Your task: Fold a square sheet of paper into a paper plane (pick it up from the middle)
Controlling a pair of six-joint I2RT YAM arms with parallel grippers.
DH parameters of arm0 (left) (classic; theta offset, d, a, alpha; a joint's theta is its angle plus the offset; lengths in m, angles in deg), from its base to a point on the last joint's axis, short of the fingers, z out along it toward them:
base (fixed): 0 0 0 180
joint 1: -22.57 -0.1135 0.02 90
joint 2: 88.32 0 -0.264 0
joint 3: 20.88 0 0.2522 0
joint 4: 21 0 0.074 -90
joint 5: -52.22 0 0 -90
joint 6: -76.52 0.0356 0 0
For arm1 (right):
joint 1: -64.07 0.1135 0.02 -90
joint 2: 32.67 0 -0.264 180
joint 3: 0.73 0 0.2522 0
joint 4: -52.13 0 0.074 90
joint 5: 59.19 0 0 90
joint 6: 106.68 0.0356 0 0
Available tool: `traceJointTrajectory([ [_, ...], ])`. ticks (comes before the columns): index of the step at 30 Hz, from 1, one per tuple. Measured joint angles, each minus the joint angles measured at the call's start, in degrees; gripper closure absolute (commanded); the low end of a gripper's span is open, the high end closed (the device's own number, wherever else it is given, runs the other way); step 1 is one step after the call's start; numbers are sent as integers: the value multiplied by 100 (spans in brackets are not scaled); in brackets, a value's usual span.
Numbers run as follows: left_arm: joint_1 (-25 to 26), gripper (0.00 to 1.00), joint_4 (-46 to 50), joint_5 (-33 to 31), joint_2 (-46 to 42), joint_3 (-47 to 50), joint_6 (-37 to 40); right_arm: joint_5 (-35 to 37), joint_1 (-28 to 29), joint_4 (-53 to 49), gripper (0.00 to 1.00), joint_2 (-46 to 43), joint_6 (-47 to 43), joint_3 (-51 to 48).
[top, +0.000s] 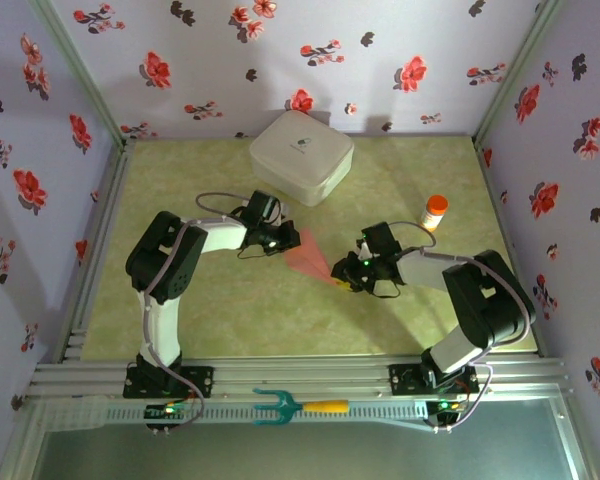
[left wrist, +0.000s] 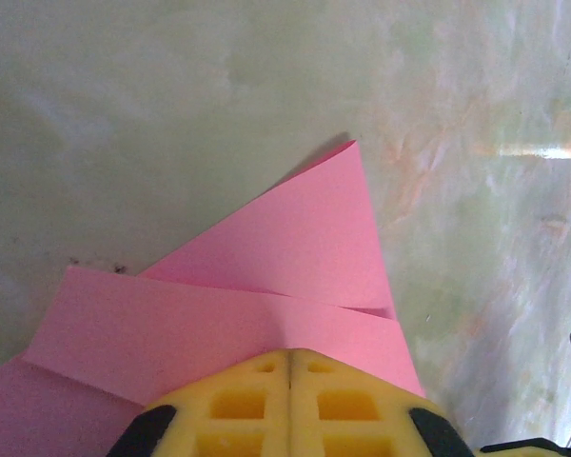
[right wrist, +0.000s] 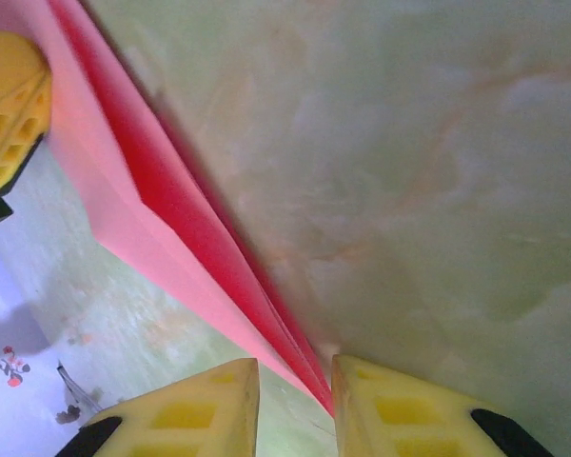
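**Folded paper lies between two claws at mid-bench**

The left claw point(top: 280, 240) sits at the wide, far-left end of the pink paper point(top: 308, 258). In its wrist view the yellow fingers point(left wrist: 247, 400) are pressed together with no gap, and the folded layers run under them. Whether any layer is pinched cannot be told.

The paper lies in the middle of the green bench point(top: 230, 310), folded to a pointed wedge that tapers toward the near right. A white box point(top: 300, 155) stands well beyond it at the far edge.

The right claw point(top: 346, 272) is at the paper's tip. Its fingers stand a narrow gap apart with the tip between them, against the right-hand finger point(right wrist: 409, 409). A sliver of bench shows on the other side.

Farther right, an orange-capped bottle point(top: 435, 212) stands upright.
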Motion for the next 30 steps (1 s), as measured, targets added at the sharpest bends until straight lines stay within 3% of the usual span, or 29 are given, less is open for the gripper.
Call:
traceJointTrajectory([
  [9,0,99,-2,0,0,0,-9,-90,-7,393,71,50,50,-103],
  [20,-11,99,0,31,0,0,-11,-79,-66,-151,70,-313,-118,-155],
  [30,-11,99,-17,37,0,7,-50,-122,-66,46,69,-179,-46,-227],
])
